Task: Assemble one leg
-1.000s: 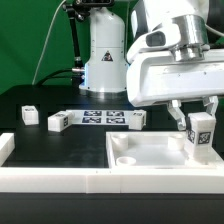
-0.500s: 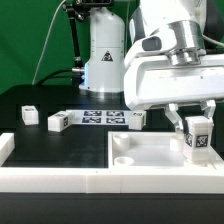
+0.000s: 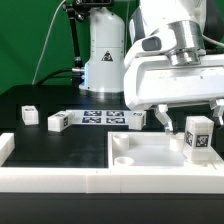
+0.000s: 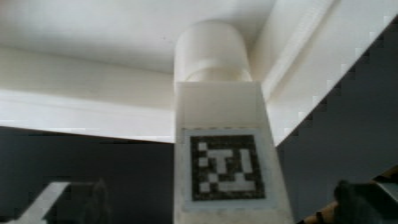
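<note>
A white leg (image 3: 199, 135) with a black-and-white tag stands upright in the near right corner of the large white tray-like panel (image 3: 150, 152). My gripper (image 3: 190, 116) is directly above it, with a finger on each side of the leg and a gap to it. In the wrist view the leg (image 4: 222, 150) fills the middle, its round peg end going into the panel (image 4: 107, 60). The dark fingers (image 4: 54, 202) sit far out at either side, apart from the leg. The gripper (image 4: 210, 205) is open and holds nothing.
Three more white legs (image 3: 29, 114) (image 3: 58, 121) (image 3: 137, 119) lie on the black table behind the panel, around the marker board (image 3: 100, 117). The robot base (image 3: 105, 50) stands at the back. A white rail (image 3: 50, 180) runs along the front.
The fingers, close around the leg before, have spread apart and let go of it. The leg stays standing in the panel corner.
</note>
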